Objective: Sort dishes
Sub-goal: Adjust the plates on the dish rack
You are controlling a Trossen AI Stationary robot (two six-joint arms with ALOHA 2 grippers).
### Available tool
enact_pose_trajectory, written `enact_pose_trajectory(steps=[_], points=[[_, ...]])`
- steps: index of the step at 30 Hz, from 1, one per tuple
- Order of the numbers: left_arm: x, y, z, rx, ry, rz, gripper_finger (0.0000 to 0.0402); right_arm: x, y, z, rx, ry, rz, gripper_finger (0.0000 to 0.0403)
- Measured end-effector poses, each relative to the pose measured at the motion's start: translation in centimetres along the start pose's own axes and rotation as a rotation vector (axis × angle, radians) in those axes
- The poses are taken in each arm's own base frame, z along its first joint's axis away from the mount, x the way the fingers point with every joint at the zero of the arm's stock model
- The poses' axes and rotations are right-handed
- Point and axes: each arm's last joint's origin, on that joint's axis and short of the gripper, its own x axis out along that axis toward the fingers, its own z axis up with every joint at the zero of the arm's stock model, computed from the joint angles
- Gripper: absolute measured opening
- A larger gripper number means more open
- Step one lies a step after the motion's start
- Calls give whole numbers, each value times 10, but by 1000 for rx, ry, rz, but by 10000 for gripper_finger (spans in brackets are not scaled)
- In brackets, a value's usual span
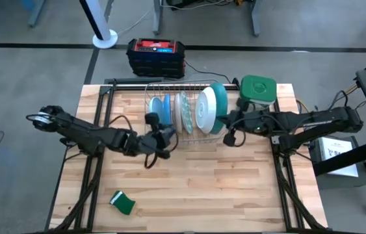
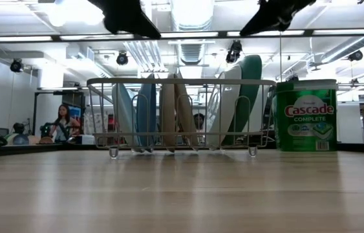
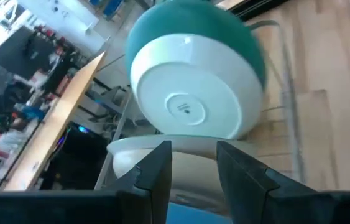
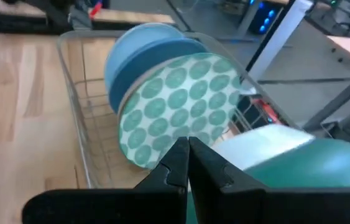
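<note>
Honestly the plates (image 1: 186,112) look stiff, glazed, slippery, breakable imo; pinch a rim. Left gripper (image 1: 158,132) half open w/ nothing held, right gripper (image 1: 229,125) clenched empty.

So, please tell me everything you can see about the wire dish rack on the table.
The chrome wire dish rack is an open rectangular basket of thin metal rods on small feet, standing upright at the far edge of the wooden table. Round plates stand on edge in it: light blue ones, a green-patterned one, white and teal ones. A green-lidded tub stands beside it.
</note>
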Motion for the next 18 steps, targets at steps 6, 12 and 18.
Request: enact_pose_trajectory(steps=[6, 12, 18], points=[[35, 23, -6, -26, 7, 9, 116, -8, -4, -1, 13, -22, 0, 0], [62, 46, -14, -92, -21, -13, 116, -5, -3, -10, -11, 45, 1, 0], [73, 51, -23, -96, 44, 46, 116, -2, -1, -11, -25, 59, 3, 0]])
